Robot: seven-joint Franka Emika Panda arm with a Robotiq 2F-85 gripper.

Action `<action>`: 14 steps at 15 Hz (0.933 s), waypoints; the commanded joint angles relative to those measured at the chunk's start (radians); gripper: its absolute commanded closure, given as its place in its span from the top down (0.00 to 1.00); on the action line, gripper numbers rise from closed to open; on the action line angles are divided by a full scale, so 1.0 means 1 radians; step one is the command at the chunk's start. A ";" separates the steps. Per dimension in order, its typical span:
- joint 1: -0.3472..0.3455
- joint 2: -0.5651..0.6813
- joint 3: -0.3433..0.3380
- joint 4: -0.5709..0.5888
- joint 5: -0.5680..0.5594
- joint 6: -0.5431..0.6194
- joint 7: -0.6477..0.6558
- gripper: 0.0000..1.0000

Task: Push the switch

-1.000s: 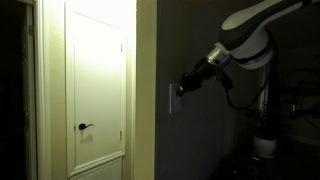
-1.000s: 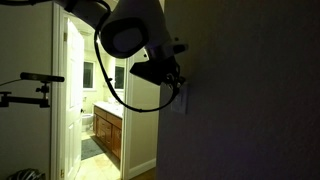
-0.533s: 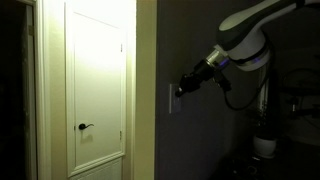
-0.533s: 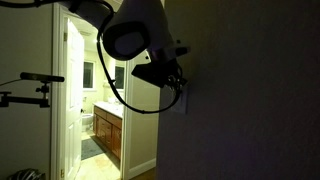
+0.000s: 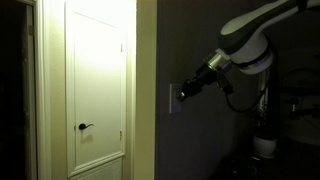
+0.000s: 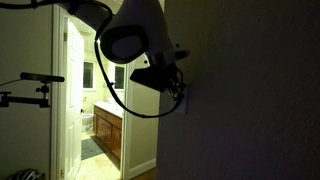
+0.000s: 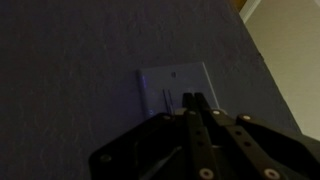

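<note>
Black Robotiq gripper (image 7: 190, 103), fingers pressed together, points at the lower part of the small pale grey-white rectangular switch plate (image 7: 172, 82), contact not resolvable, the plate mounted upright on a dark wall (image 5: 200, 145) beside a lit white panelled door (image 5: 97, 80).

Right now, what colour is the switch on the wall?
Pale grey-white. The switch shows best in the wrist view.

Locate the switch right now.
In an exterior view the switch is on the dark wall, between the white door and the gripper. In the wrist view it sits mid-frame, just beyond the fingers.
</note>
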 commanded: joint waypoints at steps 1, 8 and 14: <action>-0.012 -0.101 -0.015 -0.130 -0.012 -0.049 -0.054 0.06; -0.035 -0.187 -0.055 -0.270 -0.183 -0.194 0.007 0.06; -0.042 -0.219 -0.075 -0.308 -0.294 -0.292 0.034 0.29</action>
